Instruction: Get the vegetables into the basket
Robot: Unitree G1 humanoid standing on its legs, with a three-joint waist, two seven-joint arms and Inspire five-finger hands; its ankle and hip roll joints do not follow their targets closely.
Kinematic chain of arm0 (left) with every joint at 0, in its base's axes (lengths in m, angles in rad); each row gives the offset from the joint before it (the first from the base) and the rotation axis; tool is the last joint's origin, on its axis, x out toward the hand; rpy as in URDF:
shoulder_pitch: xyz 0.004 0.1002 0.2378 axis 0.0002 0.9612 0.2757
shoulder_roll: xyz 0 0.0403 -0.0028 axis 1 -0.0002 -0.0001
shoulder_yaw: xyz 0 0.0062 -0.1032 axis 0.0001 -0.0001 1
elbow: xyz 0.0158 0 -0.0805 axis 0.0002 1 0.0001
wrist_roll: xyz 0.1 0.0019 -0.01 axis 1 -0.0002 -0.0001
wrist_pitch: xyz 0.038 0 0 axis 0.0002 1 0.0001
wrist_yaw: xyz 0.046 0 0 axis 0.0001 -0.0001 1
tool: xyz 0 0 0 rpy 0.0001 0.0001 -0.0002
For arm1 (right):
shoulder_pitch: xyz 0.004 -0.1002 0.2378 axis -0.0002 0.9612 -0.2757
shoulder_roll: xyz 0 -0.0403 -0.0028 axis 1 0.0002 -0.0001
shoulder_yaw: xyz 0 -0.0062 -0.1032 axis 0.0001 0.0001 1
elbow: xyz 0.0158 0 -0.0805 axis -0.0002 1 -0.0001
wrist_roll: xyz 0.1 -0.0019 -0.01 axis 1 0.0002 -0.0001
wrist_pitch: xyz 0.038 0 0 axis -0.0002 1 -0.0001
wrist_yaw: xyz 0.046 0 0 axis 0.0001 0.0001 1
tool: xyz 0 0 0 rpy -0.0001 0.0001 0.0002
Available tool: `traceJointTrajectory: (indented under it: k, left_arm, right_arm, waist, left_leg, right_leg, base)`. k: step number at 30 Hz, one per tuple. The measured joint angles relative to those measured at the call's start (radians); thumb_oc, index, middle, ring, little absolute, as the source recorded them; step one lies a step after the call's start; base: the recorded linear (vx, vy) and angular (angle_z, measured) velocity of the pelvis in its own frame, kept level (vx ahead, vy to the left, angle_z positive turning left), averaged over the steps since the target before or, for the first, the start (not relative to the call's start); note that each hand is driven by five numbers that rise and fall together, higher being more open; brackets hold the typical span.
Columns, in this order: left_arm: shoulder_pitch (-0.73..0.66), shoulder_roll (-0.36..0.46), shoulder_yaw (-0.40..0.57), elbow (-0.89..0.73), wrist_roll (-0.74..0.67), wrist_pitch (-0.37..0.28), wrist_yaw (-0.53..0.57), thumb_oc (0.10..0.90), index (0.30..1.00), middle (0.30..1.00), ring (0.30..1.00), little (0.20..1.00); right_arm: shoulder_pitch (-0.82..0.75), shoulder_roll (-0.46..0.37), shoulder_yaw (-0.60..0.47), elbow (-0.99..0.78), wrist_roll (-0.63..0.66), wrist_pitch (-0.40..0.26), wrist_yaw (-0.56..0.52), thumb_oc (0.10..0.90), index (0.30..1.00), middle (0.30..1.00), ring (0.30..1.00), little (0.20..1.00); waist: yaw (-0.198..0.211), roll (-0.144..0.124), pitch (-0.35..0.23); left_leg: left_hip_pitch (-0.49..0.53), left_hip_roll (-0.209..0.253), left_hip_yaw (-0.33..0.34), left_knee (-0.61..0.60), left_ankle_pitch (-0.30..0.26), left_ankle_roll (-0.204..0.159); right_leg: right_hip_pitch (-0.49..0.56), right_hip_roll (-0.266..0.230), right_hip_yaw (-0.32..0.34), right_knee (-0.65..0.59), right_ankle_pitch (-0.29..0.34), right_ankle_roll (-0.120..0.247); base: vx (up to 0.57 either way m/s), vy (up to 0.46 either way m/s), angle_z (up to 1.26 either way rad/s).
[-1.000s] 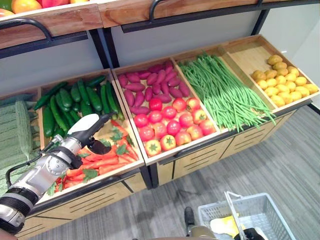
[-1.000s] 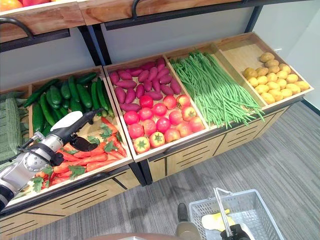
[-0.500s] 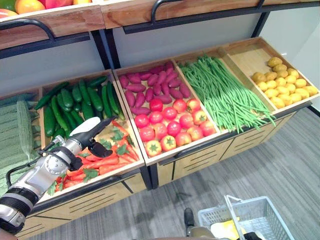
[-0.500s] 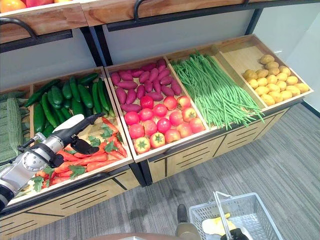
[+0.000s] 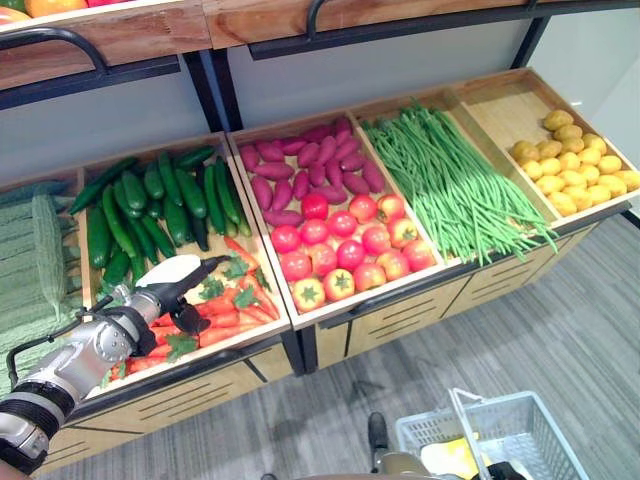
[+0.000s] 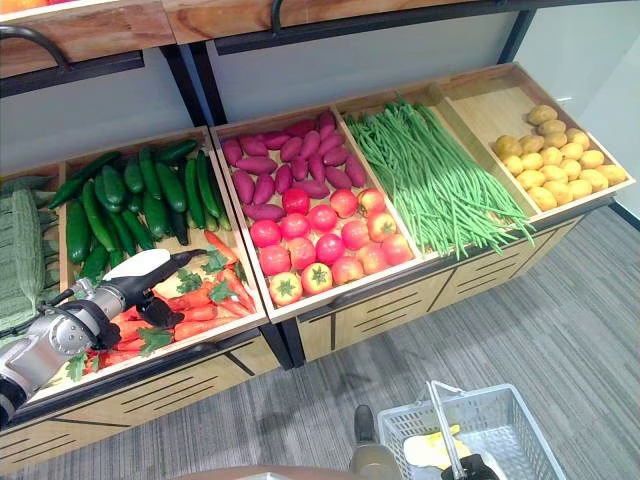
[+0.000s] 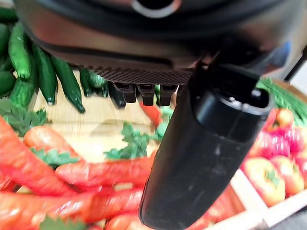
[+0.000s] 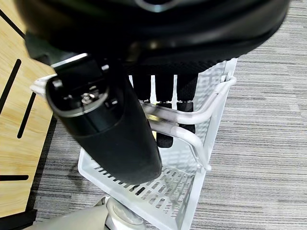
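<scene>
You are working the pick step: your left hand (image 5: 172, 285) is hovering low over the carrots (image 5: 215, 322) at the lower left of the frame, in the front half of the wooden bin (image 5: 262, 262) whose back half is holding the cucumbers (image 5: 165, 195). Its fingers are lying out fairly straight and spread from the thumb, holding nothing; in the left wrist view the fingertips (image 7: 145, 94) are pointing past the carrots (image 7: 62, 172) toward the bare wood between the leafy tops. Whether the thumb is already brushing a carrot I cannot tell, since the hand is covering that spot.

Your right hand (image 8: 158, 103) is curling round the white handles (image 8: 192, 122) of the basket (image 5: 510, 425), which is hanging at the bottom right of the frame above the grey floor (image 5: 560, 330), with something yellow lying inside it. The basket is well apart from the carrot bin.

The next move is asking you to lower the left hand onto a single carrot lying clear at the top of the pile, closing thumb and fingers across its body and not its leaves, then lifting it free and carrying it across to the basket. The purple sweet potatoes (image 5: 305, 165), tomatoes (image 5: 345, 250), green beans (image 5: 455, 185) and potatoes (image 5: 575, 170) are sitting untouched in the bins to the right.
</scene>
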Motion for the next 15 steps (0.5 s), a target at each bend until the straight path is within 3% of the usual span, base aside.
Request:
traceJointTrajectory:
  k: [2,3,4,5,7,15]
  left_arm:
    - [0.0,0.0,-0.028,0.004,0.021,0.0,-0.004,0.9,1.0,1.0,1.0,1.0]
    - [0.0,0.0,-0.037,0.004,0.032,0.0,-0.007,0.869,0.956,0.956,0.956,0.956]
    - [0.0,0.0,-0.045,0.006,0.044,-0.002,-0.01,0.806,0.868,0.868,0.868,0.868]
    - [0.0,0.0,-0.052,0.01,0.056,-0.002,-0.01,0.633,0.627,0.627,0.627,0.627]
    - [-0.002,-0.011,-0.059,0.044,0.079,-0.005,-0.008,0.4,0.3,0.3,0.3,0.3]
    - [-0.056,-0.105,-0.064,0.17,0.176,0.006,0.077,0.4,0.3,0.3,0.3,0.3]
  right_arm:
    - [0.0,0.0,0.0,0.0,0.0,0.0,0.0,0.4,0.3,0.3,0.3,0.3]
    - [0.0,0.0,0.0,0.001,0.0,0.0,0.0,0.4,0.3,0.3,0.3,0.3]
    - [-0.001,0.0,0.001,0.003,0.0,0.0,0.0,0.4,0.3,0.3,0.3,0.3]
    - [-0.001,0.0,0.001,0.003,0.0,0.0,0.0,0.4,0.3,0.3,0.3,0.3]
    - [-0.006,0.0,0.001,0.004,0.0,0.0,-0.001,0.4,0.3,0.3,0.3,0.3]
    - [-0.025,0.0,0.002,0.009,-0.006,0.0,-0.006,0.4,0.3,0.3,0.3,0.3]
  waist:
    - [0.0,0.0,0.0]
    - [0.001,0.0,0.0]
    - [0.001,0.0,0.0]
    - [0.0,0.0,0.0]
    - [-0.002,0.001,0.001]
    - [-0.004,0.001,0.0]
  left_leg:
    - [-0.001,0.0,0.0,0.0,0.0,0.0]
    - [-0.001,0.0,0.0,0.0,0.0,0.0]
    - [-0.001,0.0,0.001,0.0,0.0,0.0]
    - [-0.001,0.001,0.001,0.0,0.0,0.0]
    - [0.0,0.0,0.002,0.0,0.0,0.0]
    - [0.005,-0.004,0.002,0.0,0.0,0.0]
  right_leg:
    - [-0.001,0.0,0.001,0.0,0.0,0.0]
    - [-0.001,0.0,0.001,0.0,0.0,0.0]
    - [-0.001,0.0,0.001,0.0,0.0,0.001]
    - [-0.002,0.0,0.001,0.0,-0.001,0.001]
    - [-0.002,0.0,0.003,0.0,-0.001,0.001]
    - [0.0,0.002,0.008,0.0,0.001,0.001]
  base:
    - [0.0,0.0,0.0]
    - [0.0,0.0,0.0]
    - [0.0,0.0,0.0]
    - [0.0,0.0,0.0]
    - [0.0,0.0,0.0]
    - [0.0,0.004,-0.01]
